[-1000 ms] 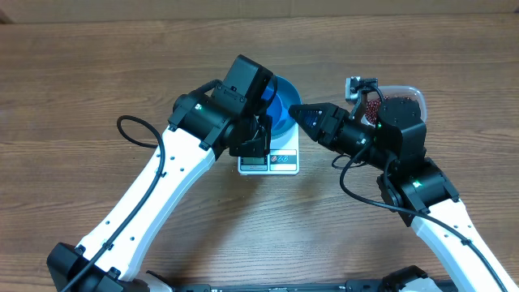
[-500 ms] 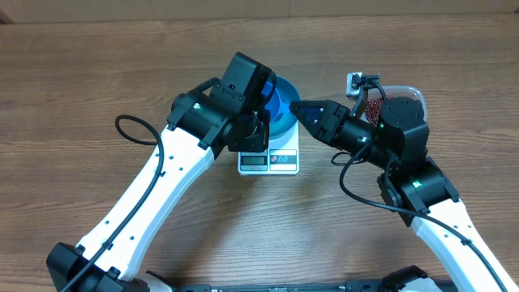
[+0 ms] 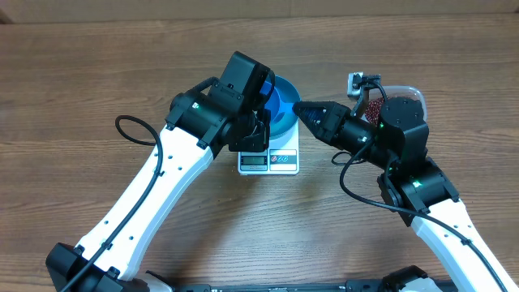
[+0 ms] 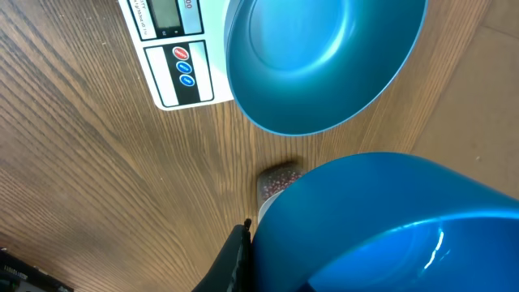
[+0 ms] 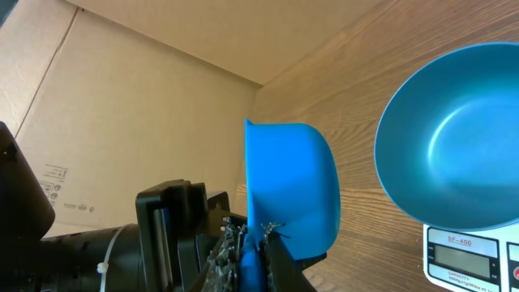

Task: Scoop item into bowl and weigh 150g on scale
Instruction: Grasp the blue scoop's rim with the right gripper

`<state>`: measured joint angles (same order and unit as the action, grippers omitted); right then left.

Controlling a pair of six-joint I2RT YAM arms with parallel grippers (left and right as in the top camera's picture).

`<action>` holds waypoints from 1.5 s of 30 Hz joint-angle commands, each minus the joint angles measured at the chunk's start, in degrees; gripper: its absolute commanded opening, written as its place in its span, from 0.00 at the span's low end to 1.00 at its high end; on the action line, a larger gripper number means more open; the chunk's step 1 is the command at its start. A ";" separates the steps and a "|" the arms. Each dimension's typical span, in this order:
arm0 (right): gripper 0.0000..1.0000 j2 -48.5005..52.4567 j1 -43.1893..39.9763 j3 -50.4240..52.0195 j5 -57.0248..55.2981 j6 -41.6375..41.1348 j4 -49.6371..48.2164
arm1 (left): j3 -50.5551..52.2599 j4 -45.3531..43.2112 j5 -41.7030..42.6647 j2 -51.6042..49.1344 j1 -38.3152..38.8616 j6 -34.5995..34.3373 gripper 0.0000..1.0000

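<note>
Overhead: the right gripper [image 3: 302, 110], half open a second ago, has closed down narrow just right of the bowl [image 3: 281, 122], which sits on the scale [image 3: 270, 161]. The beans [image 3: 373, 105] are all in the tub [image 3: 415, 94] at far right. Left wrist: the left gripper [image 4: 240, 247] is clamped on the blue scoop [image 4: 381, 219], the bowl is empty, and a few beans show beyond the scoop. Right wrist: the right jaws now pinch the scoop's handle, so both arms hold it. This looks like a handover to the right arm, with nothing scooped or weighed yet.
</note>
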<state>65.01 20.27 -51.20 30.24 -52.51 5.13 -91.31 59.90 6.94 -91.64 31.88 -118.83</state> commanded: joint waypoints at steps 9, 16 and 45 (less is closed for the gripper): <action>0.13 -0.26 0.24 -0.94 -0.46 0.17 -2.49 | 0.04 0.26 1.95 0.02 0.02 -0.59 0.04; 0.12 -0.26 0.24 -0.94 -1.36 0.15 -2.56 | 0.04 1.18 3.08 0.02 0.09 -0.57 0.04; 0.15 -0.26 0.26 -0.94 -1.70 -0.02 -2.91 | 0.04 -0.50 3.21 0.02 1.22 -0.57 0.04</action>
<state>65.01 20.29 -51.20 28.67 -52.49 2.79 -91.31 59.68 9.67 -91.64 32.16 -119.04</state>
